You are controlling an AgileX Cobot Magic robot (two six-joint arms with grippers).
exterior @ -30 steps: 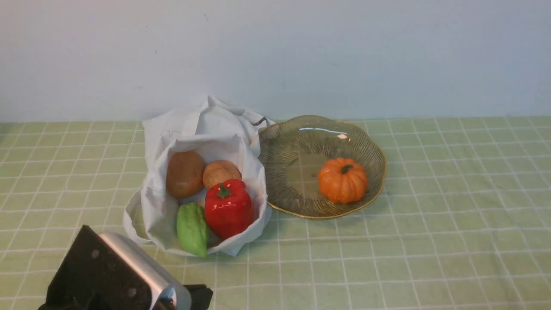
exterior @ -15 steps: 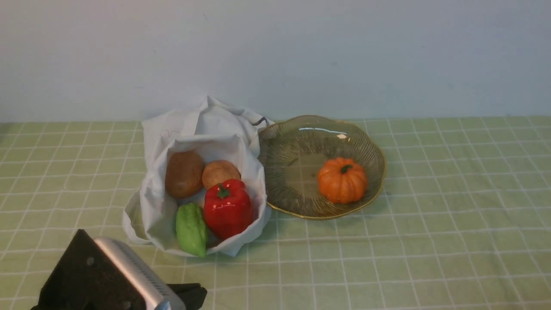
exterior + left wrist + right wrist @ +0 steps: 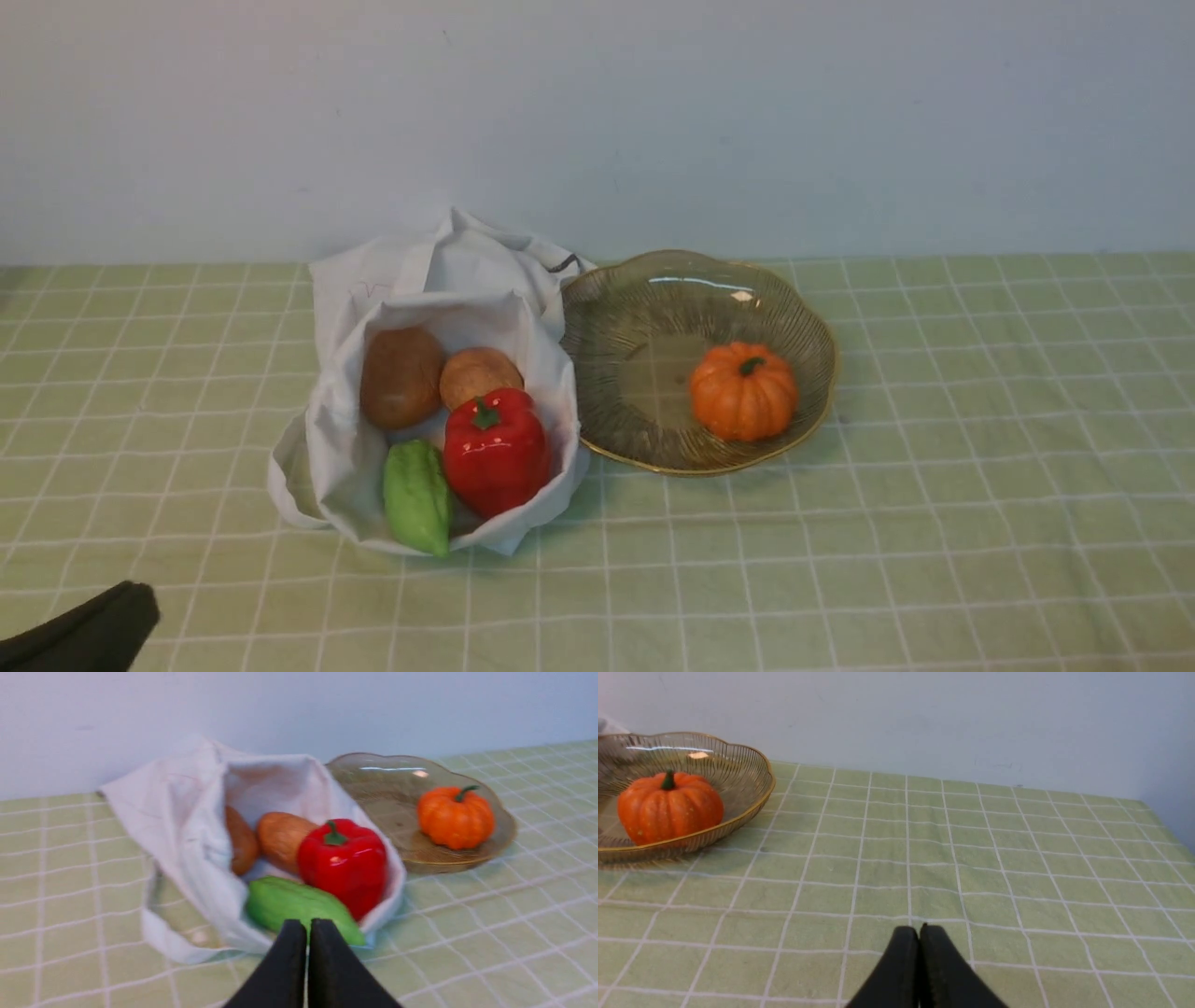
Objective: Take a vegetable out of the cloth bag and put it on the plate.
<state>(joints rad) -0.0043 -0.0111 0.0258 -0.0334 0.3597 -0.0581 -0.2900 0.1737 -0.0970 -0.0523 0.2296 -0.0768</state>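
The orange pumpkin [image 3: 743,390] sits on the amber glass plate [image 3: 653,299], toward its right side; both also show in the left wrist view, pumpkin [image 3: 454,817] and plate [image 3: 383,779], and in the right wrist view, pumpkin [image 3: 669,807] and plate [image 3: 738,765]. The white cloth bag [image 3: 420,280] lies open left of the plate [image 3: 177,807]. My left gripper [image 3: 307,924] is shut and empty, in front of the bag; only a dark tip of that arm [image 3: 84,630] shows in the front view. My right gripper [image 3: 919,929] is shut and empty over bare cloth, right of the plate.
Inside the bag lie a red bell pepper [image 3: 495,450], a green gourd [image 3: 416,497] and two brown potato-like vegetables [image 3: 401,375]. A green checked tablecloth [image 3: 980,467] covers the table. A pale wall stands close behind bag and plate.
My left arm has drawn back toward the front left corner and has almost left the front view. Pumpkin, plate and bag have not moved.
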